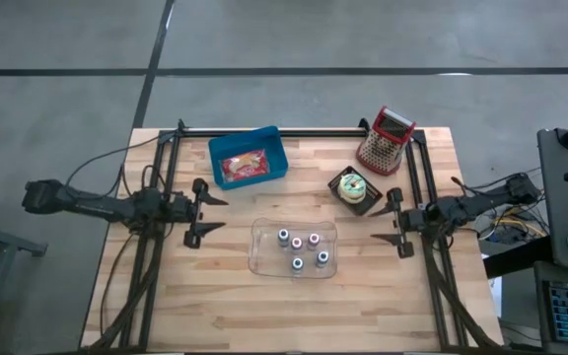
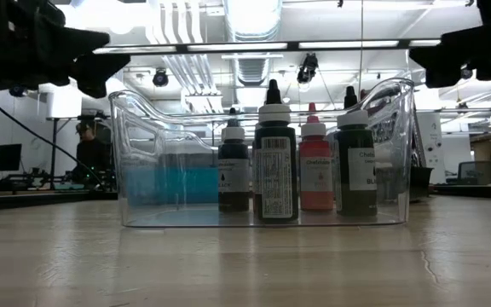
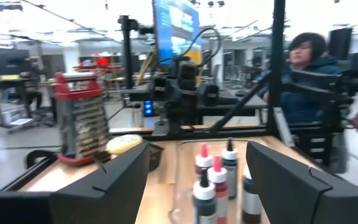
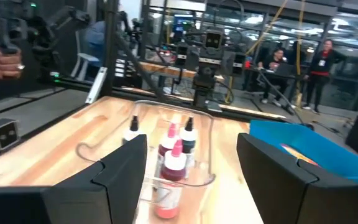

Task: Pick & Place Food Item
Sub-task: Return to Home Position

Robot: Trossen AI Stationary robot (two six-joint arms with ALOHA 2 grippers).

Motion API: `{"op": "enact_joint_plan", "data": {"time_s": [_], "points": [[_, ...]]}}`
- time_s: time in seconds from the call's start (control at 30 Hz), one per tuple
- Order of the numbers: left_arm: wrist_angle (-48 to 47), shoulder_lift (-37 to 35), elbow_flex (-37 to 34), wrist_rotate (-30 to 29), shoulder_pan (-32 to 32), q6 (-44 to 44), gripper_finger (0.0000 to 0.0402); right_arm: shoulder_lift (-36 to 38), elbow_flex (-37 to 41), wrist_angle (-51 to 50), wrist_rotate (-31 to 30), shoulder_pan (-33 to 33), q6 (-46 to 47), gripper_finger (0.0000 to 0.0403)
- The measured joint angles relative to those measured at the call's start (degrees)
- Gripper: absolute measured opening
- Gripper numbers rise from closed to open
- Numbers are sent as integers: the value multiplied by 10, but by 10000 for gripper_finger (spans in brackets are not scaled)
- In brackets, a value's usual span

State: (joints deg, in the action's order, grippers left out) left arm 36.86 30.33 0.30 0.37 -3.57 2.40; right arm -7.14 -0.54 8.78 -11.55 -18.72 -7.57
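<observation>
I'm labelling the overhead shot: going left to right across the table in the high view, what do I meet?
Left gripper → blue bin → transparent bin with bottles → black bin holding a donut → right gripper. The grater is left out because it overlaps the last two.

My high view looks straight down on the worktop (image 1: 215,296); the low one sits level, close against the transparent bin (image 2: 143,153), which both wrist views face.

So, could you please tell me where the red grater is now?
In the high view, the grater stands at the far right of the table, just behind the black bin and right of the blue bin.
</observation>
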Motion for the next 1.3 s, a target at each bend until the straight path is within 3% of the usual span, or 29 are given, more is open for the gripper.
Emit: {"op": "enact_joint_plan", "data": {"time_s": [0.23,0.4,0.47,0.7,1.07,1.3], "points": [[6,37,0,4,62,-5,273,0,0,1,0,48,1,247],[103,57,0,61,96,5,273,0,0,3,0,70,8,247],[98,49,3,63,98,5,273,0,0,3,1,73,13,247],[-60,-49,7,76,99,-18,273,0,0,-5,26,73,24,247],[-320,-305,8,71,99,-29,273,0,0,-12,26,73,38,247],[-353,-296,1,57,98,-46,273,13,-1,-27,26,74,36,247]]}}
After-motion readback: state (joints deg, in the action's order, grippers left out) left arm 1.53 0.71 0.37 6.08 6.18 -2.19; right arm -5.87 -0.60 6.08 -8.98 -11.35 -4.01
